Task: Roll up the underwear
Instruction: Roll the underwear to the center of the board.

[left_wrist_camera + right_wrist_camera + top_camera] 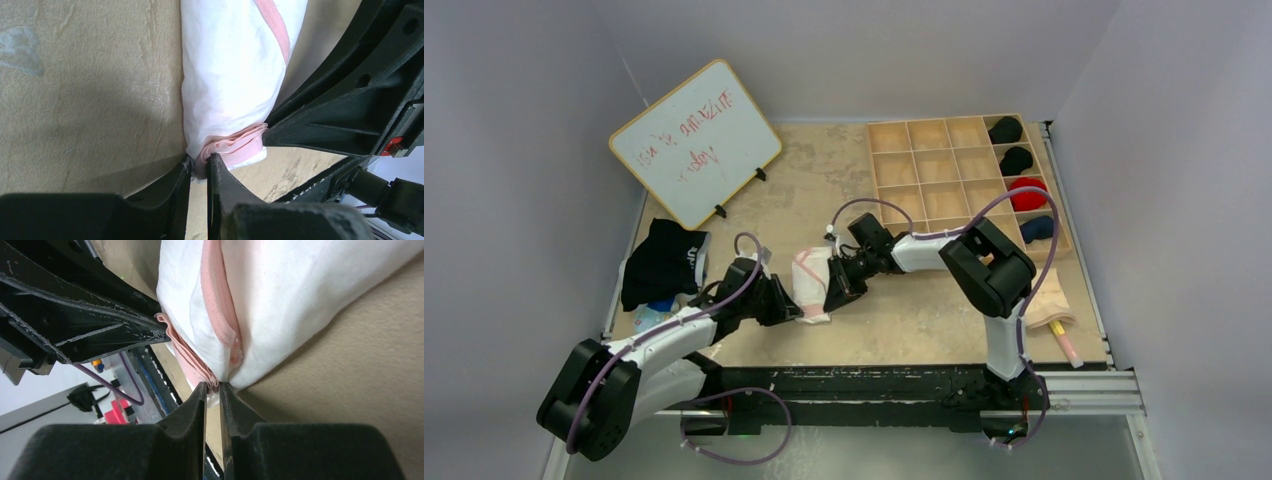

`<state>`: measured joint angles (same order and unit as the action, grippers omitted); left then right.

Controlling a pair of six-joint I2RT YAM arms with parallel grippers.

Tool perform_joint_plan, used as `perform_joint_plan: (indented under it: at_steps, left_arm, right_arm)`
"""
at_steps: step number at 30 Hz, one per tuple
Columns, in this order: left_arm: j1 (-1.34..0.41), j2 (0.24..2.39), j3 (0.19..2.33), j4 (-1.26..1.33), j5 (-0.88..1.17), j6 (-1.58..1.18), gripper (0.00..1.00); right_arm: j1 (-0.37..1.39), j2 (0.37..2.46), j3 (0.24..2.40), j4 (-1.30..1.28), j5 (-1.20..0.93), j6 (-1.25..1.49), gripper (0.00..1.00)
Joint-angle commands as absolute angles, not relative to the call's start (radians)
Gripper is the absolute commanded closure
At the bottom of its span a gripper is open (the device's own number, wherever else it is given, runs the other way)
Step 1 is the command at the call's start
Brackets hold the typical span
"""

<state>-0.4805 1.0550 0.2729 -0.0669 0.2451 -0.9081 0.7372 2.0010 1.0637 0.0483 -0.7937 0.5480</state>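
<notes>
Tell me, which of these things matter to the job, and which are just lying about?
In use: white folded underwear with pink trim; left gripper; right gripper.
Lying about: red-scribbled whiteboard; wooden compartment tray; black crumpled garment; beige garment.

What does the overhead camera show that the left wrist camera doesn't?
Only the overhead view shows the whiteboard, the wooden tray and the black clothes. Only the left wrist view shows, close up, the left gripper pinching the pink band at the underwear's end. Both show the folded underwear lying on the table.
</notes>
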Motion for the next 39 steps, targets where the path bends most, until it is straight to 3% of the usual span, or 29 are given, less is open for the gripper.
perform_joint_plan:
  at_steps: [1, 6, 12, 13, 14, 15, 16, 18, 21, 24, 27, 30, 35, 39]
  left_arm:
    - [-0.486, 1.057, 0.254, -0.053, 0.216, -0.919, 0.88]
    - [-0.486, 1.065, 0.287, -0.074, 0.233, -0.900, 0.90]
    - [-0.486, 1.094, 0.345, -0.147, 0.251, -0.883, 0.92]
    - [-0.486, 1.098, 0.354, -0.157, 0.255, -0.881, 0.92]
    - [-0.486, 1.099, 0.359, -0.166, 0.259, -0.878, 0.92]
    - [-0.486, 1.100, 0.366, -0.172, 0.265, -0.877, 0.92]
    - [-0.486, 1.099, 0.370, -0.173, 0.270, -0.877, 0.92]
    - [-0.486, 1.099, 0.378, -0.178, 0.277, -0.875, 0.92]
    - [-0.486, 1.112, 0.406, -0.200, 0.285, -0.863, 0.92]
    - [-0.486, 1.126, 0.440, -0.241, 0.287, -0.852, 0.91]
    - [-0.486, 1.135, 0.471, -0.271, 0.302, -0.835, 0.91]
    - [-0.486, 1.147, 0.491, -0.295, 0.304, -0.819, 0.90]
    - [-0.486, 1.184, 0.496, -0.307, 0.313, -0.806, 0.90]
    - [-0.486, 1.198, 0.495, -0.307, 0.313, -0.805, 0.90]
  right_arm:
    - [0.732, 1.912, 1.039, 0.057, -0.717, 0.515, 0.82]
    - [0.733, 1.756, 0.958, 0.157, -0.558, 0.434, 0.68]
    - [0.737, 1.449, 0.716, 0.511, -0.379, 0.199, 0.56]
    - [0.735, 1.400, 0.672, 0.565, -0.352, 0.164, 0.50]
    - [0.735, 1.342, 0.639, 0.600, -0.322, 0.161, 0.34]
    - [0.735, 1.316, 0.611, 0.635, -0.258, 0.181, 0.09]
    - [0.736, 1.307, 0.582, 0.663, -0.155, 0.216, 0.02]
    - [0.732, 1.336, 0.588, 0.641, -0.153, 0.243, 0.01]
    - [0.736, 1.400, 0.670, 0.542, -0.229, 0.073, 0.01]
    - [0.815, 1.402, 0.520, 0.845, -0.279, -0.145, 0.02]
    - [0.939, 1.448, 0.412, 1.080, -0.279, -0.442, 0.12]
    - [1.022, 1.500, 0.436, 1.028, -0.257, -0.612, 0.28]
    - [1.104, 1.574, 0.447, 1.043, -0.262, -0.778, 0.29]
    - [1.131, 1.627, 0.463, 1.040, -0.261, -0.843, 0.35]
